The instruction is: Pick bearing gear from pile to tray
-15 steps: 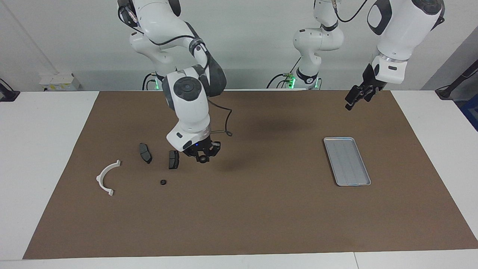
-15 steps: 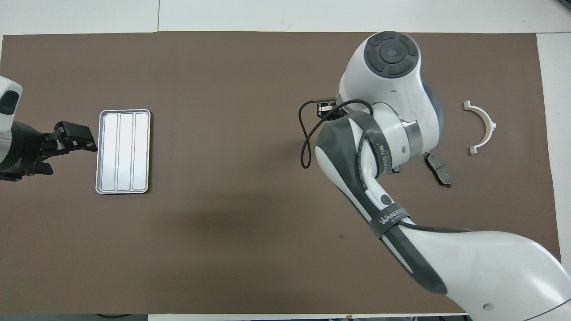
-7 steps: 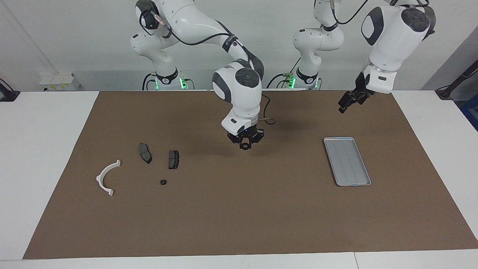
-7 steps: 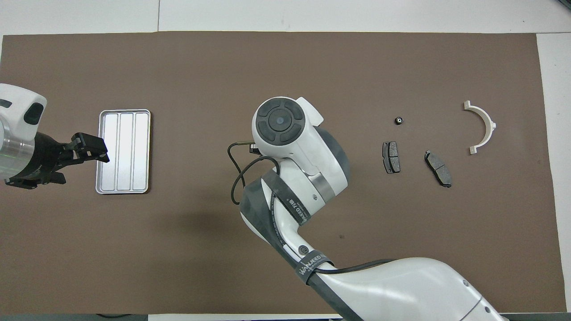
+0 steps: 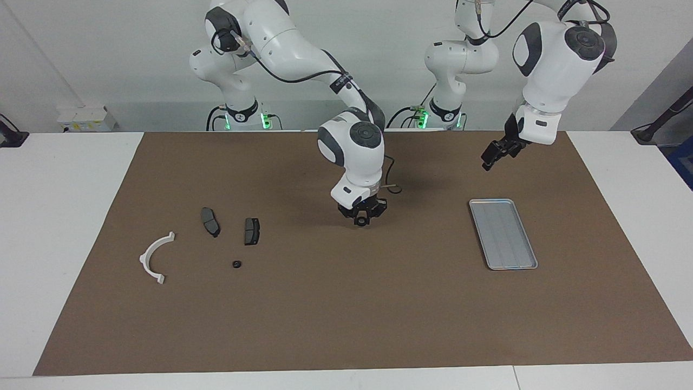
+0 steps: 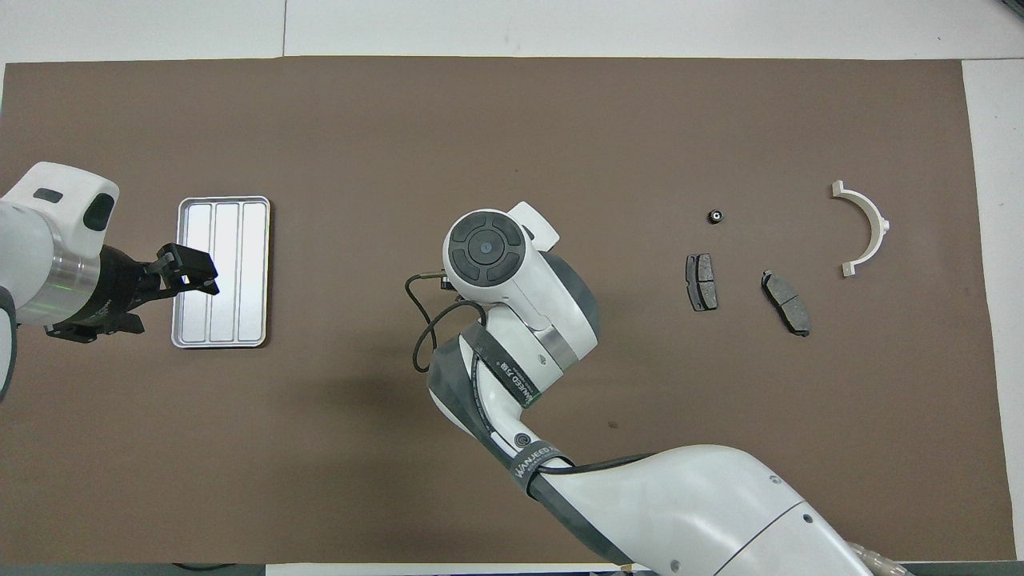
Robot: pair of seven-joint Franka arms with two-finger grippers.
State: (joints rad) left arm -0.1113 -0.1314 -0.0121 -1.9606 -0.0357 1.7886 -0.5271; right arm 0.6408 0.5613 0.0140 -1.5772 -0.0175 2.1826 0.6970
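While right gripper (image 5: 361,219) clamps small black ring, left gripper (image 5: 490,157), state unclear, hovers above ridged metal tray (image 5: 503,234).

Silver ridged tray (image 5: 503,234); white bracket (image 5: 155,258); brown mat (image 5: 346,303).

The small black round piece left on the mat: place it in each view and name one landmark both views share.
Facing view: the small black round piece lies on the brown mat, farther from the robots than the two brake pads.
Overhead view: the piece sits above the pads, beside the white curved bracket.
Shared landmark: the bracket, toward the right arm's end.
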